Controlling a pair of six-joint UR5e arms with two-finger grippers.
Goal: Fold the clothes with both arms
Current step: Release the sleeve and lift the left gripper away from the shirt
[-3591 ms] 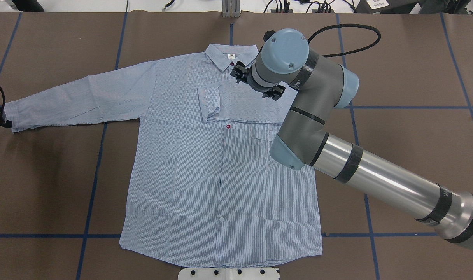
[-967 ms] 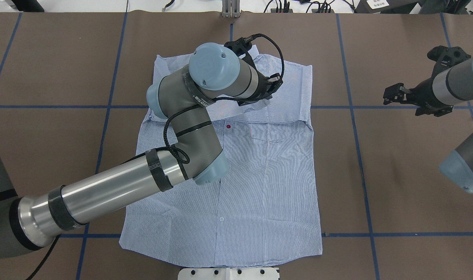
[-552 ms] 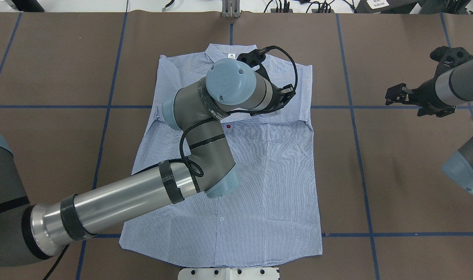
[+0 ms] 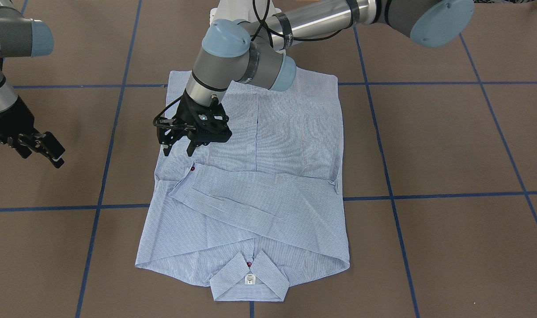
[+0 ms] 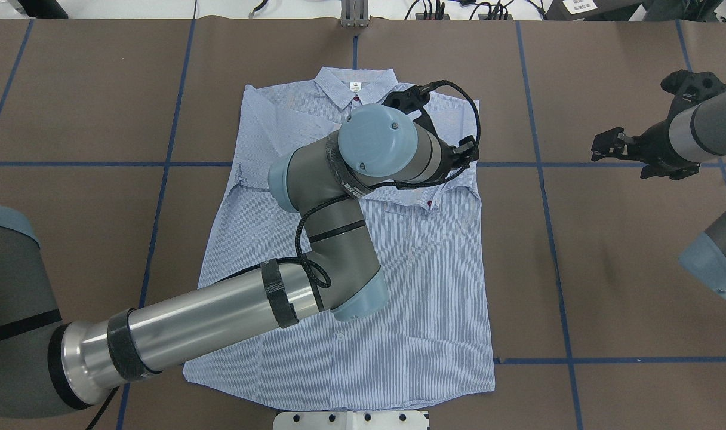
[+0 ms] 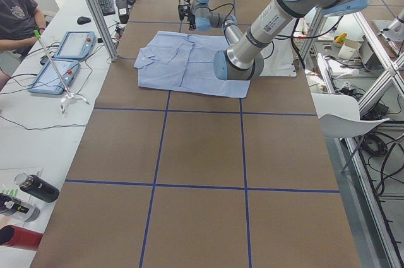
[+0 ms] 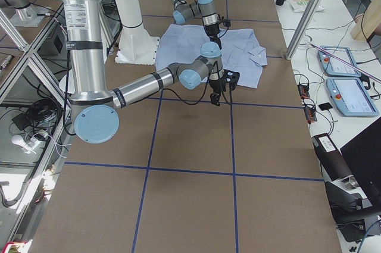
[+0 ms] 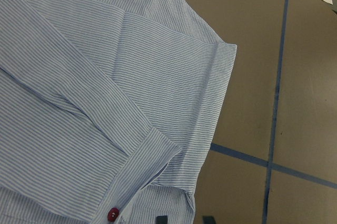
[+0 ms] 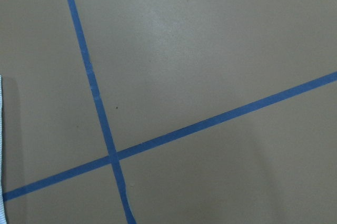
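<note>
Both sleeves (image 4: 259,198) lie folded across the shirt (image 4: 290,132); body folds not yet done. The left gripper (image 4: 178,149) hovers spread and empty, cuff (image 4: 187,176) just beyond its fingertips; the right gripper (image 4: 38,150), spread and empty, sits well clear of the shirt

Nothing is reading clearly anywhere. A white label (image 4: 250,279) is sitting inside the collar (image 4: 270,282) of the shirt (image 4: 268,141) and is carrying small dark print, too fine to make out. White lettering is running along a black band (image 5: 346,182) on the left arm (image 5: 208,316), and it too is illegible. A white paper (image 5: 578,6) with dark print is lying beyond the far edge of the table (image 5: 608,269), its words too small to tell.
</note>
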